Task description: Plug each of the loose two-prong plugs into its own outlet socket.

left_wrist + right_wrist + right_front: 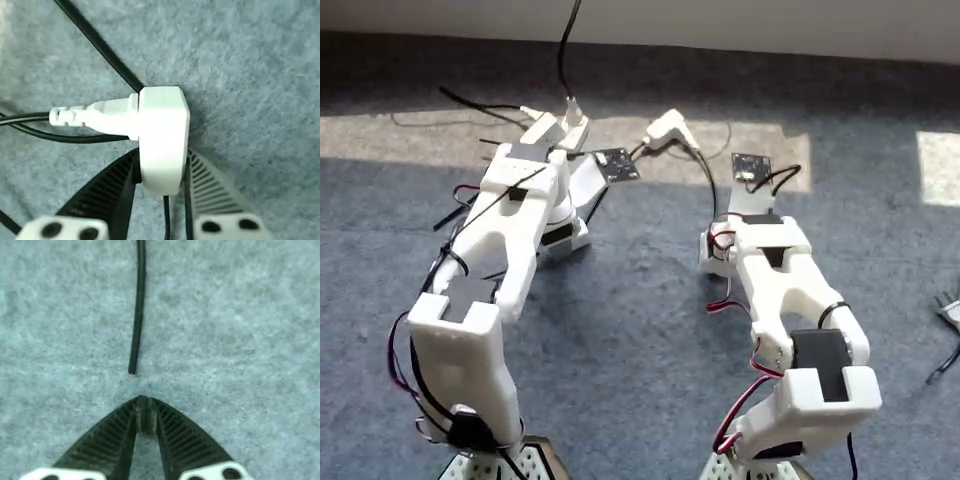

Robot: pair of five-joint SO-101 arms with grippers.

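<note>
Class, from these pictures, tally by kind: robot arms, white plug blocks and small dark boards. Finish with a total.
Robot arms: 2, left arm and right arm.
White plug blocks: 2, held block and loose block.
Small dark boards: 2, left board and right board.
Total: 6.

The carpet (250, 75) is grey-blue with tiny speckles. The outlet socket (162, 140) and its plug (95, 117) are white. The cords (139, 305) are black. The arms (510, 230) are white with red wires (730, 300).

Left hand (162, 157) clasped, right hand (143, 402) closed
</note>
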